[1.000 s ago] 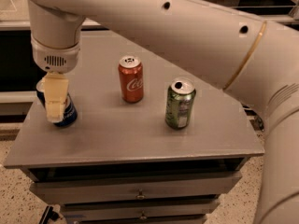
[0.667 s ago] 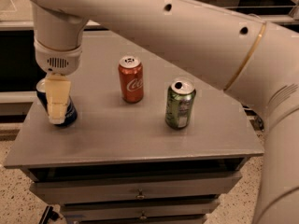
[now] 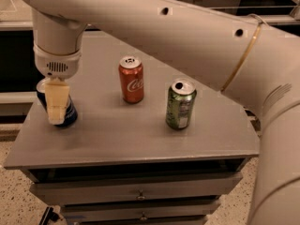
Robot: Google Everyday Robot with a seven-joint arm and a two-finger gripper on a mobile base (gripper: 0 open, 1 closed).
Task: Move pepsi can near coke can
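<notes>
A gray cabinet top (image 3: pixel 117 139) is serving as the stage, with 2 drawer fronts (image 3: pixel 140 193) showing below its near edge and a speckled floor (image 3: pixel 14 205) visible at the lower left. The robot's thick white arm (image 3: pixel 187 36) is sweeping in from the right and crossing the far side of the surface to the far left, where its wrist is pointing down at a slant.

At the left end of the top, the gripper (image 3: pixel 58 111) is closing around the pepsi can (image 3: pixel 70 114). 1 cream-colored finger (image 3: pixel 57 102) is in front of the can's near side and covering much of it; the other finger is hidden behind the can. The jaws are standing wider than the can, not yet pinching it between them. The dark blue can is standing upright on the cabinet surface near the left edge.

The coke can (image 3: pixel 131 81) is standing upright near the middle of the surface, well apart from the gripper and to its right. A green can (image 3: pixel 180 106) is standing upright further right and slightly nearer, close to the coke can but not touching it.
</notes>
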